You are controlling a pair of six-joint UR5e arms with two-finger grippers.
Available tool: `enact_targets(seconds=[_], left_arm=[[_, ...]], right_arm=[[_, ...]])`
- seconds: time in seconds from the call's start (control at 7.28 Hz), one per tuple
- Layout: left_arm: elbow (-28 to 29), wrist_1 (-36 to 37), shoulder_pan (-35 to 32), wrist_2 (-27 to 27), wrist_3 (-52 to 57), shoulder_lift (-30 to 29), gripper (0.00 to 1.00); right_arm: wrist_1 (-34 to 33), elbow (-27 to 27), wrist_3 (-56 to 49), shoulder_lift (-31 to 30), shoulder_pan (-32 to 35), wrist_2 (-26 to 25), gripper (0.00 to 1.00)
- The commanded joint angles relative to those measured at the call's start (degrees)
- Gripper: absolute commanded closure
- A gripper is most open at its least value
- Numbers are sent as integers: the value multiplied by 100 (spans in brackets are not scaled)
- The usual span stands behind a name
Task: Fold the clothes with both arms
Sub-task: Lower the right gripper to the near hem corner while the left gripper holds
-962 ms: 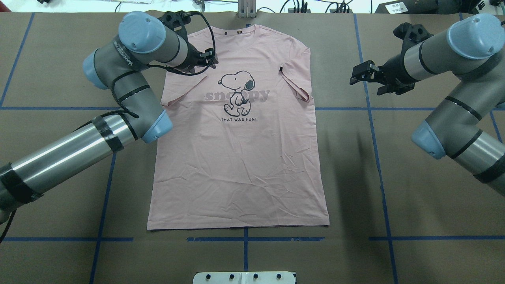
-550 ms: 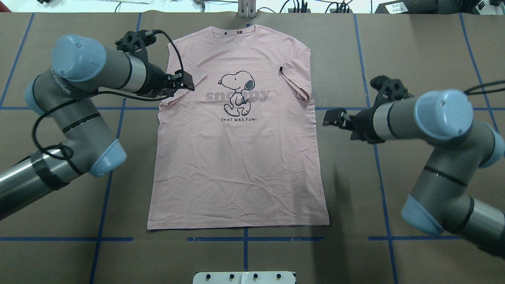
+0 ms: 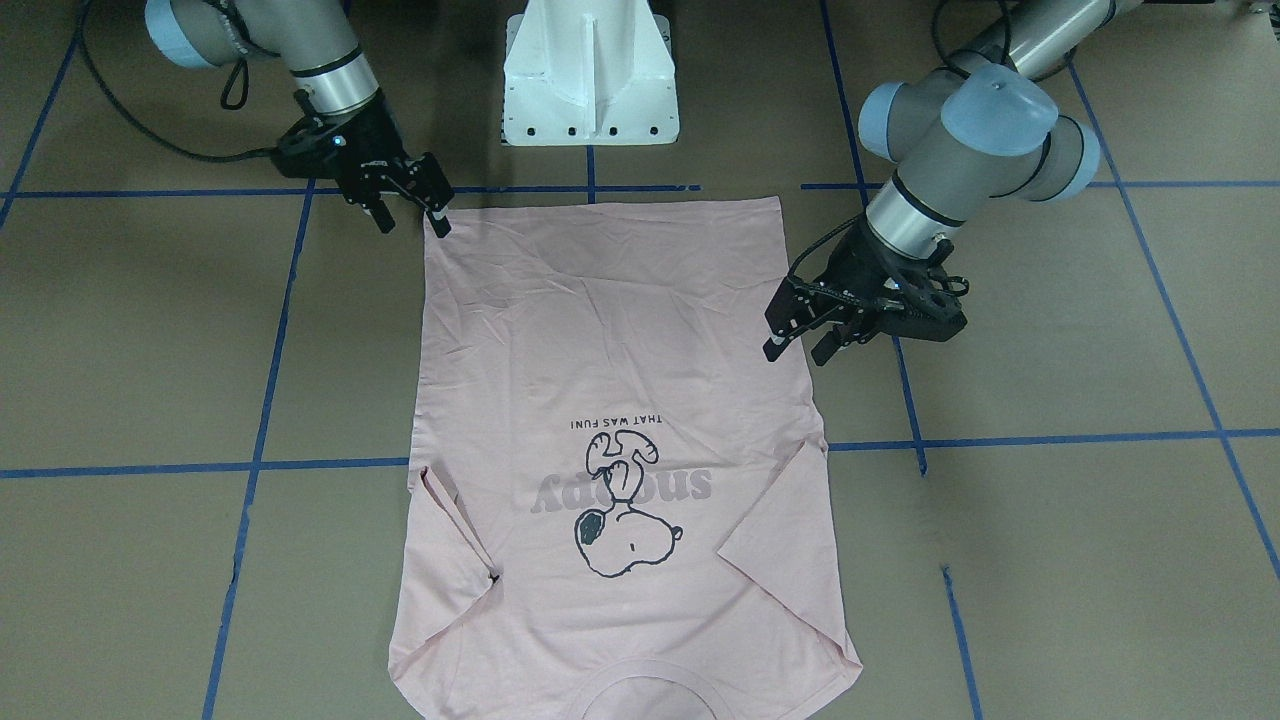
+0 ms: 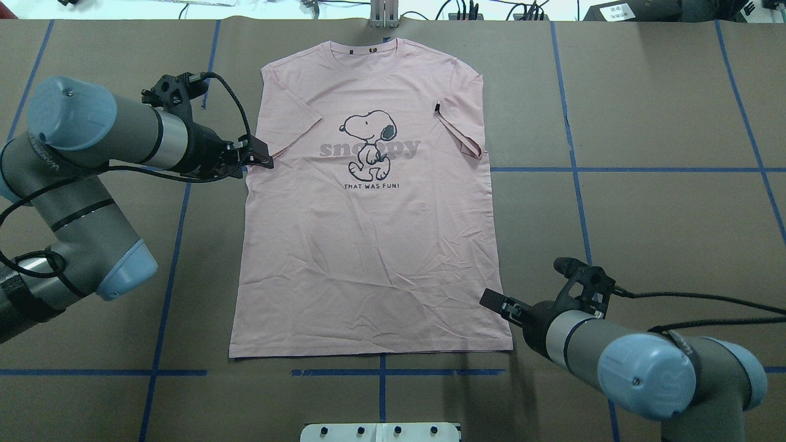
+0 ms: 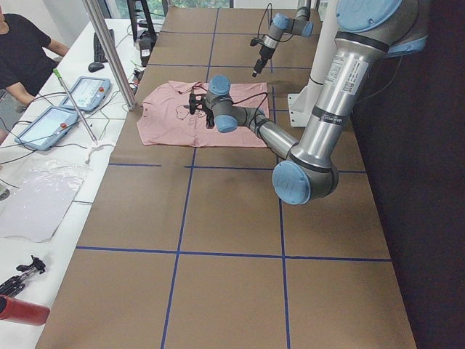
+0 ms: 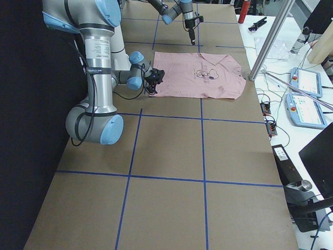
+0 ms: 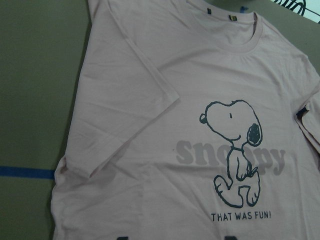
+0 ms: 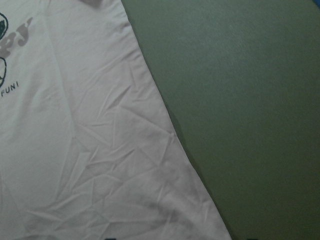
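Right gripper (image 3: pixel 413 222) now low at T-shirt (image 4: pixel 368 258) hem corner, left gripper (image 3: pixel 797 346) back beside sleeve (image 4: pixel 287 132), both jaws parted

The pink T-shirt (image 7: pixel 150 75) lies flat on the brown worktop (image 7: pixel 35 75), collar (image 7: pixel 235 44) at 12 o'clock, Snoopy print (image 7: pixel 232 150) below it on the chest.

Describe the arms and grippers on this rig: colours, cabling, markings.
Both match: the left arm and right arm are grey metal tubes with light-blue joint caps. The left gripper and right gripper are black, two-fingered, with a black cable looping off each wrist. Black bands wrap the left arm; its white lettering is unreadable.
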Motion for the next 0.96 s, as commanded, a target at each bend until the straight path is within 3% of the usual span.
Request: enact_targets(seconds=[0.0,0.82], left_arm=[[23,18,3,115,-37,50,26],[32,18,3,133,-98,103,23]], right_arm=[[-527,103,365,-18,-455,-344,12],[-573,-327,445,228,-499,-327,16]])
